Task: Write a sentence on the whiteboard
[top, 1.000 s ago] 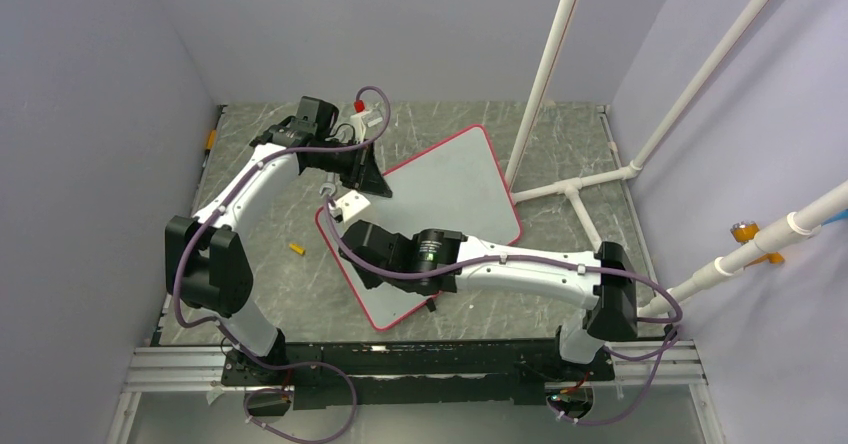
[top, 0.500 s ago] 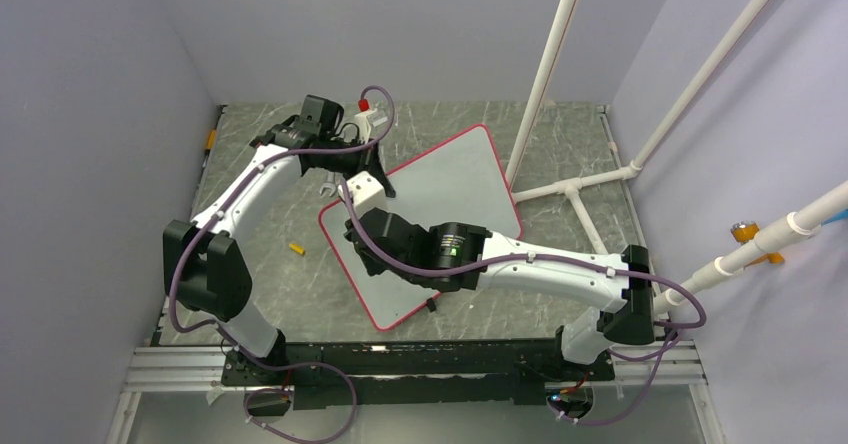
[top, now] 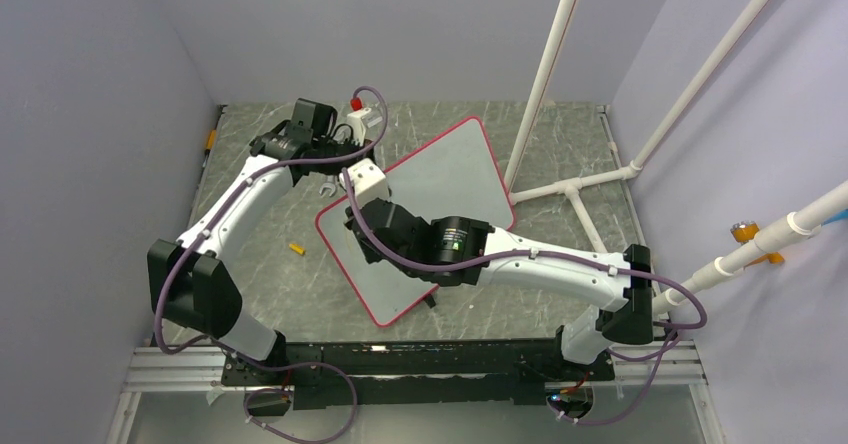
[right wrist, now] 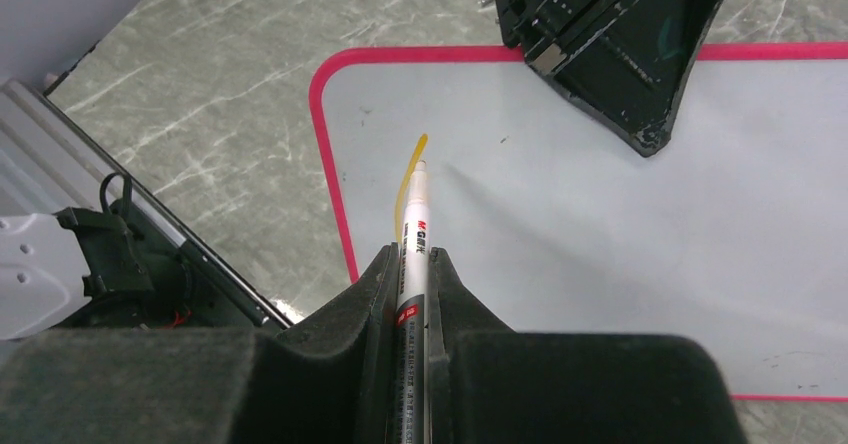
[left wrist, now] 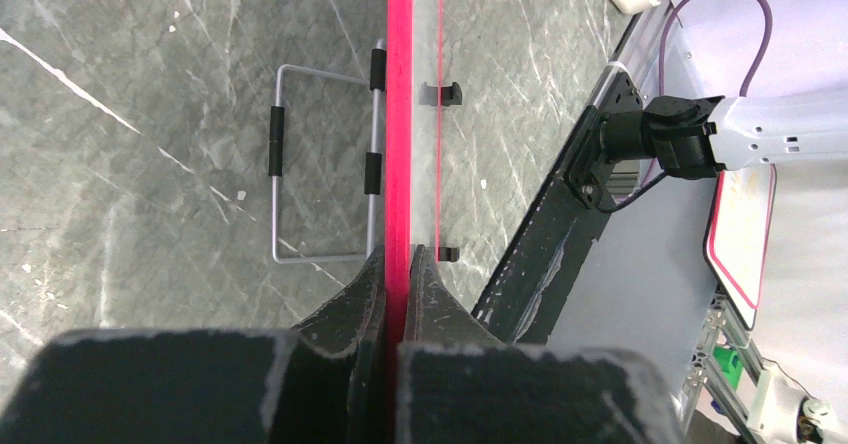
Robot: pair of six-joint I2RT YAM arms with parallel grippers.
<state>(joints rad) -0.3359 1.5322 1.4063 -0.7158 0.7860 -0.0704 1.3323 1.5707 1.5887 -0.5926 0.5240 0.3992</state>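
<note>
The whiteboard point(top: 450, 179) lies tilted mid-table, pale grey with a red-pink rim. My left gripper point(top: 342, 172) is shut on its far-left rim point(left wrist: 400, 114), with the fingers point(left wrist: 399, 254) pinching the red edge. My right gripper point(top: 352, 219) is over the board's left corner, shut on a slim white marker point(right wrist: 413, 234). The marker's tip is at the board surface point(right wrist: 600, 224). Of the sentence, only one short yellow stroke point(right wrist: 405, 179) shows beside the tip; no letters can be read. The left gripper's black fingers point(right wrist: 620, 44) show on the rim in the right wrist view.
A small orange-yellow cap point(top: 296, 248) lies on the table left of the board. A wire stand point(left wrist: 322, 164) and black clips point(left wrist: 440, 92) sit under the board's edge. White pipes point(top: 575, 179) stand to the right. The rail point(top: 420, 359) runs along the near edge.
My right gripper has moved with the marker toward the board's left corner. The left arm has shifted a little while keeping its hold on the rim, and the board has turned slightly.
</note>
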